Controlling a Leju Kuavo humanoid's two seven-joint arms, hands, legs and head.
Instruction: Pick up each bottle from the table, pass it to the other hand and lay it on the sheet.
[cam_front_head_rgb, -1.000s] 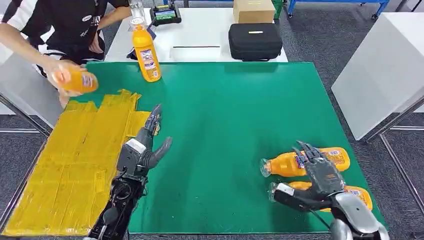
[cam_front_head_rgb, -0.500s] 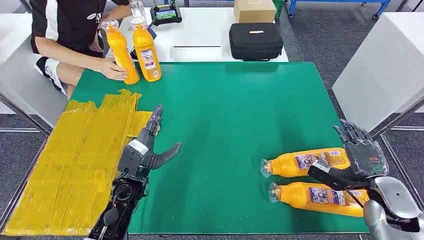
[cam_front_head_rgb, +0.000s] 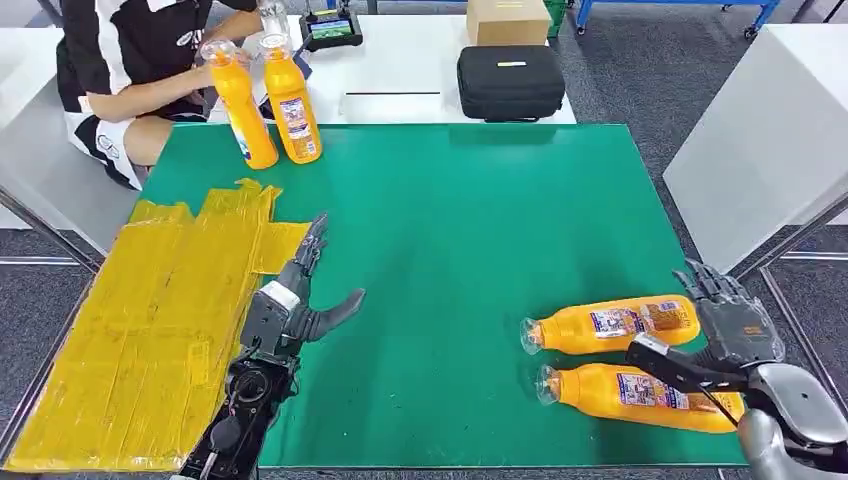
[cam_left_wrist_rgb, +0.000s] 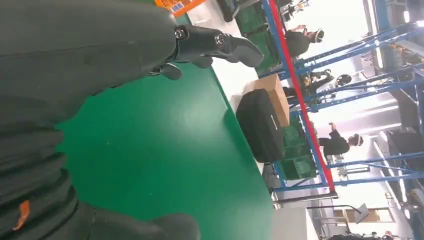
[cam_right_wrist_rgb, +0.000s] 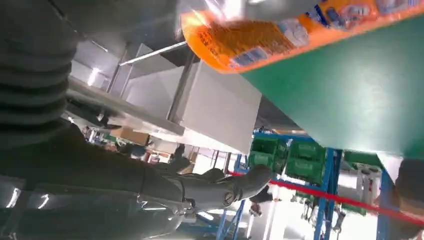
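Two orange bottles lie on their sides at the green table's near right: the farther bottle (cam_front_head_rgb: 610, 326) and the nearer bottle (cam_front_head_rgb: 640, 395), caps pointing left. My right hand (cam_front_head_rgb: 728, 335) hovers just right of them, fingers spread, thumb over the nearer bottle, holding nothing; an orange bottle (cam_right_wrist_rgb: 260, 40) passes close in the right wrist view. My left hand (cam_front_head_rgb: 295, 295) is open over the green mat beside the yellow sheet (cam_front_head_rgb: 150, 320), empty; its fingers (cam_left_wrist_rgb: 215, 42) reach over bare green. Two more orange bottles (cam_front_head_rgb: 240, 105) (cam_front_head_rgb: 292, 100) stand upright at the far left.
A person (cam_front_head_rgb: 130, 60) sits at the far left corner, one hand by the upright bottles. A black case (cam_front_head_rgb: 510, 82) and a cardboard box (cam_front_head_rgb: 507, 20) rest on the white table behind. A white cabinet (cam_front_head_rgb: 770, 130) stands to the right.
The person set a second bottle upright beside the first and moved the hand up toward the caps. My right hand swung from over the lying bottles to their right side. My left thumb spread slightly.
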